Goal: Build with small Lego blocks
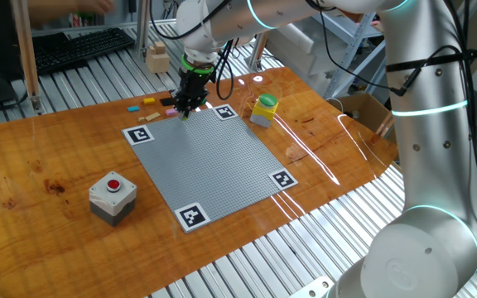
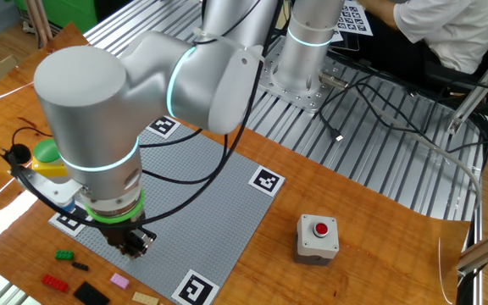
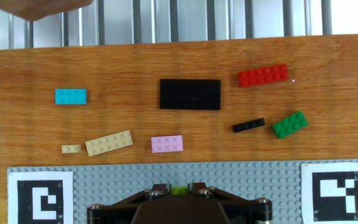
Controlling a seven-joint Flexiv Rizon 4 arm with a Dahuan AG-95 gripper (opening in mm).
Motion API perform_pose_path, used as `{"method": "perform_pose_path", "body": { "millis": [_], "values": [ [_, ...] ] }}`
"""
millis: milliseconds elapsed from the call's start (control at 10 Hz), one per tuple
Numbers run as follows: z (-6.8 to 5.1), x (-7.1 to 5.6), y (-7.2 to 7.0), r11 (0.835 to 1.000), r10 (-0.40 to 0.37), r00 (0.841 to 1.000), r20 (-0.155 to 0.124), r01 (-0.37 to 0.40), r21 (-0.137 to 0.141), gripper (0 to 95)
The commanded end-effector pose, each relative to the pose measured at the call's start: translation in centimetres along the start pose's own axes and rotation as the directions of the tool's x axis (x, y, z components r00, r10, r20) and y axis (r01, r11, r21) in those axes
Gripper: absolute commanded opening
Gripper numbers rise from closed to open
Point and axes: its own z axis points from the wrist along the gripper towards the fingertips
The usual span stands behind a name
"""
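We see our black two-finger gripper (image 3: 179,188) pointing straight down at the far edge of the big flat grey bumpy plate (image 1: 214,161). Its two fingers are almost closed, and they pinch a tiny yellow-green plastic brick (image 3: 179,190) between them. The brick sits right down at the plate, though we cannot tell if it is pressed on.

The other small plastic bricks lie on the shiny brown wooden table (image 1: 48,165), just past that edge of the plate. We see a light blue brick (image 3: 71,96), a wide flat black brick (image 3: 190,94), a long red brick (image 3: 263,75), a thin little black brick (image 3: 248,125), a green brick (image 3: 290,124), a pink brick (image 3: 167,144), a long tan brick (image 3: 109,142) and a very small tan brick (image 3: 71,149). None of them touch each other.
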Motion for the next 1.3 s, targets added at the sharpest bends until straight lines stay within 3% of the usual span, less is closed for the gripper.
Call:
{"method": "perform_pose_path", "body": {
  "millis": [100, 1300],
  "values": [
    [0.25, -0.13, -0.02, 1.000, 0.012, 1.000, -0.007, -0.012, 0.001, 0.0],
    [0.98, -0.05, 0.04, 1.000, 0.007, 1.000, 0.000, -0.007, 0.003, 0.0]
  ]
}}
